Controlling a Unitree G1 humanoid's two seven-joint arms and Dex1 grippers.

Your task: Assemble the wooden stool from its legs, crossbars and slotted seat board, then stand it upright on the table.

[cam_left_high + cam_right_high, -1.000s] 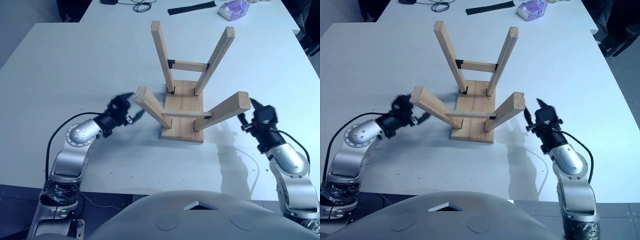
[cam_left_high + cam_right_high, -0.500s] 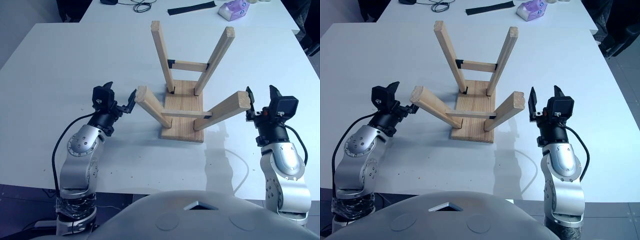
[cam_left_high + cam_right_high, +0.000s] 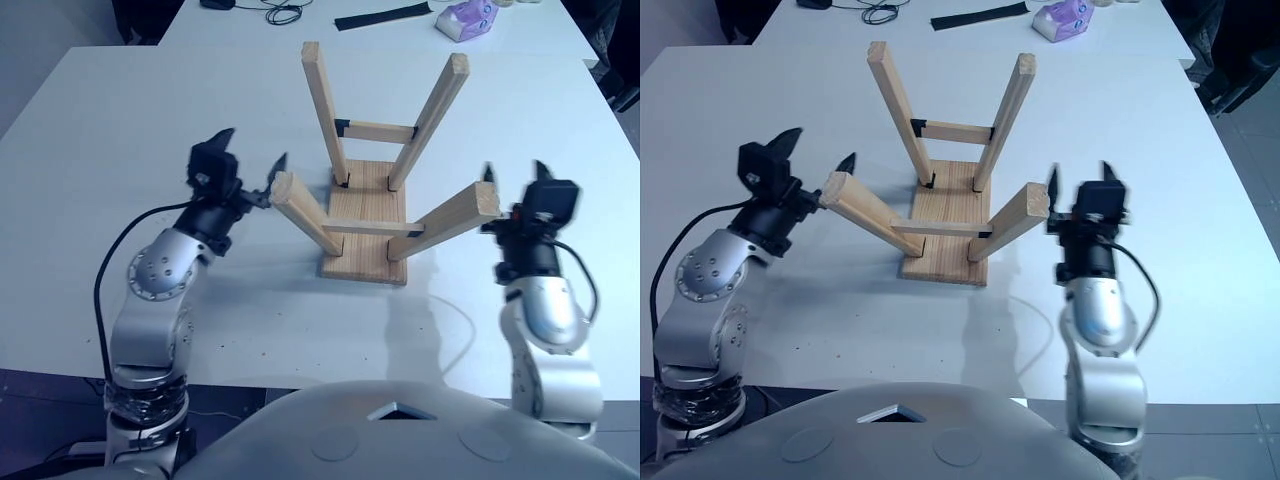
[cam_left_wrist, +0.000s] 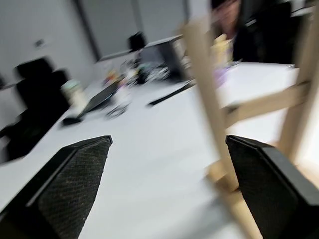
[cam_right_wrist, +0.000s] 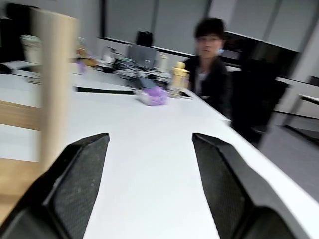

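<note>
The stool [image 3: 365,215] sits upside down in the middle of a white table [image 3: 120,120]. Its seat board [image 3: 362,264] lies flat and four legs point up and splay outward, joined in pairs by two crossbars. It looks assembled, so the step in hand is probably gripping it to turn it over.

To do this well, each gripper should close squarely across one near leg, a little below its end. Both should then lift together and roll the stool evenly, so that no leg is levered out of its slot. A one-sided pull could twist the near crossbar [image 3: 365,229] loose.

The left gripper [image 3: 252,150] is held above the table with its jaws spread wide. One fingertip is just beside the end of the near-left leg [image 3: 300,205], and whether they touch cannot be told. The left arm bends at the elbow near the table's front edge, and the forearm reaches forward and slants in towards the stool.

The right gripper [image 3: 514,172] also has its jaws spread, and grips nothing. It stands just beside the end of the near-right leg [image 3: 450,220]. The right forearm is roughly level, with the fingers pointing forward, away from the robot.
</note>
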